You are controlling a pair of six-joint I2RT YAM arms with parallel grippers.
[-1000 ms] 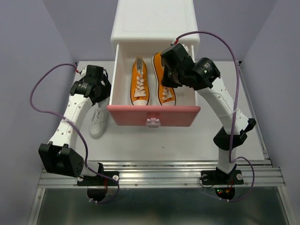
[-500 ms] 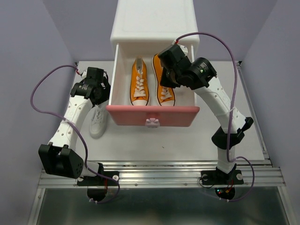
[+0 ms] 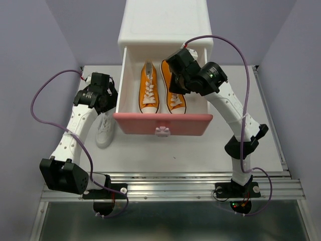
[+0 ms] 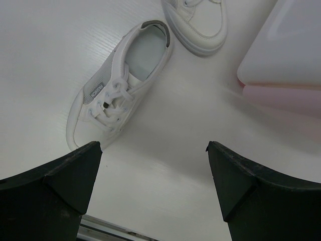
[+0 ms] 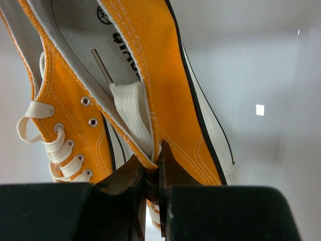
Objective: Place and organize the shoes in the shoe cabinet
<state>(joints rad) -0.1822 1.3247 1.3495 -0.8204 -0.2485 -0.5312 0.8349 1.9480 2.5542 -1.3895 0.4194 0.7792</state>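
The white shoe cabinet (image 3: pixel 165 22) stands at the back, its pink upper drawer (image 3: pixel 163 123) pulled out. Two orange sneakers lie in it: the left one (image 3: pixel 149 88) flat, the right one (image 3: pixel 176 98) held by my right gripper (image 3: pixel 179 75). In the right wrist view the gripper (image 5: pixel 153 170) is shut on this sneaker's (image 5: pixel 150 65) collar edge. My left gripper (image 3: pixel 104 96) is open and empty above a white sneaker (image 3: pixel 105 131) left of the drawer. The left wrist view shows that white sneaker (image 4: pixel 120 93) and part of a second one (image 4: pixel 198 25), with the gripper (image 4: pixel 153 170) above the bare table.
The drawer's pink front corner (image 4: pixel 281 93) lies close to the right of my left gripper. Purple walls close in both sides of the table. A metal rail (image 3: pixel 165 187) runs along the near edge by the arm bases.
My right gripper has shifted the right orange sneaker a little to the left and further into the drawer. My left arm has barely moved.
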